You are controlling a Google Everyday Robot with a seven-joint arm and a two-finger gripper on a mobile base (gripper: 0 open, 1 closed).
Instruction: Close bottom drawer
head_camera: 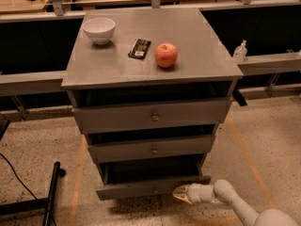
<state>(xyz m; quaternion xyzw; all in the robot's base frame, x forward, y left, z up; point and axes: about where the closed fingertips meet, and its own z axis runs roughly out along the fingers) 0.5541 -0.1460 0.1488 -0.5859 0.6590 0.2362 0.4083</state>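
Observation:
The bottom drawer is the lowest of the grey cabinet's three. It stands pulled out, its plain grey front ahead of the drawers above, with a dark gap behind it. My gripper is low at the lower right, on a white arm reaching in from the right. Its tip sits right at the drawer front's lower right part, just below the front's edge.
The middle drawer and top drawer sit above. On the cabinet top are a white bowl, a dark flat packet and a red apple. A black stand leg lies at the lower left on speckled floor.

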